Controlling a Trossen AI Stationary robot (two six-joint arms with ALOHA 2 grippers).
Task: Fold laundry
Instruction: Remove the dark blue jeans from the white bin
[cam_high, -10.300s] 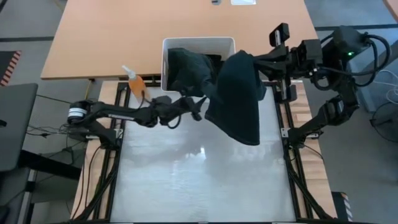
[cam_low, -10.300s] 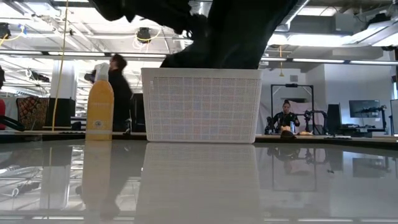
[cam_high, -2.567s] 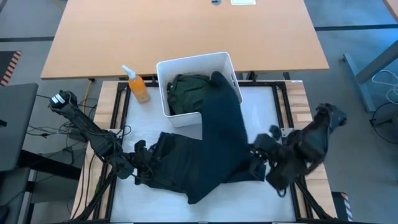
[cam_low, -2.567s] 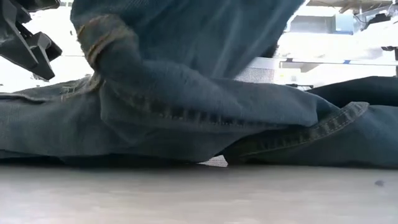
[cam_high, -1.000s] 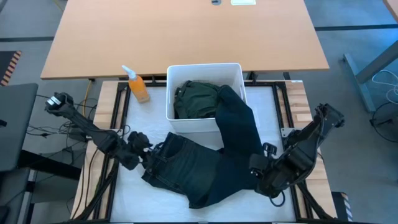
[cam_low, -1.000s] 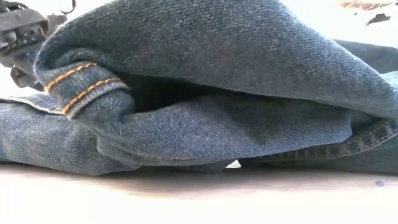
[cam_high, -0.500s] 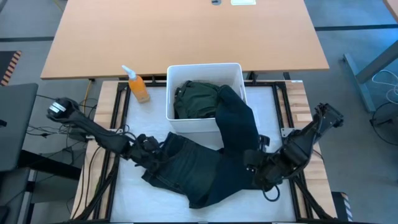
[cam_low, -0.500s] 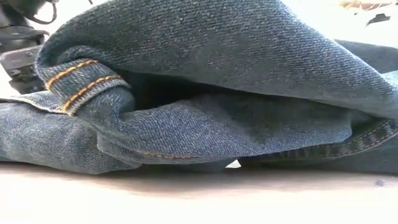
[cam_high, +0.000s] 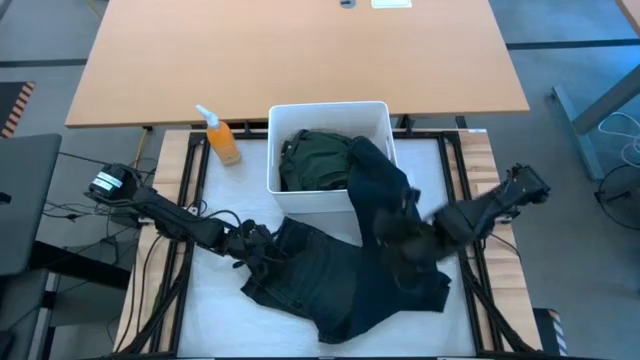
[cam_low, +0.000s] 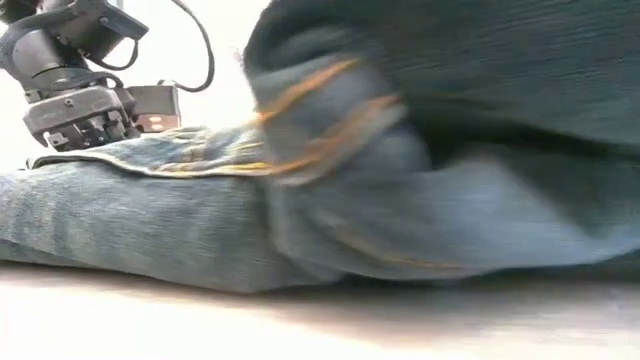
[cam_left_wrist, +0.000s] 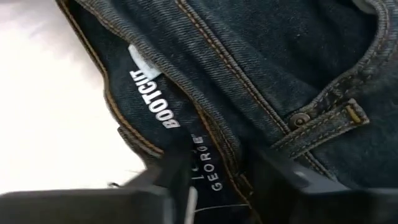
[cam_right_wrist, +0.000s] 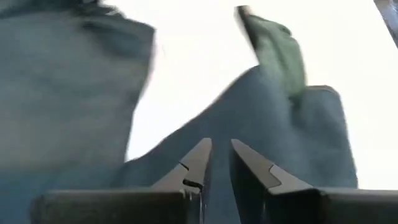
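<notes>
Landmark: the white bin (cam_high: 328, 108) is standing at the far edge of the white desk (cam_high: 215, 315), and I am placing everything else from it.

Trousers: the dark denim trousers (cam_high: 320, 275) are lying rumpled on the desk, just in front of the bin. One leg is running up over the bin's front right corner and hanging inside it. The waistband is pointing out to the bin's front left.

Green garment: a dark green garment (cam_high: 312, 155) is sitting bunched inside the bin. The trouser leg is touching its right side.

Left hand: the left hand (cam_high: 262, 245) is reaching in low, front left of the bin, right at the waistband. Its wrist view is showing a sewn label (cam_left_wrist: 152, 99) reading BOOTCUT on the inside of the band. This hand is partly open, and I cannot tell whether it is closing.

Right hand: the right hand (cam_high: 400, 240) is working front right of the bin, over the trouser leg just below the corner where the leg is climbing in. It is pressed nearly together with only a narrow slit showing, and it is holding nothing yet.

Spray bottle: an orange spray bottle (cam_high: 220, 140) is standing just beside the bin's left wall, apart from the cloth.

Low view: denim is filling over half of it, with orange stitching showing.
</notes>
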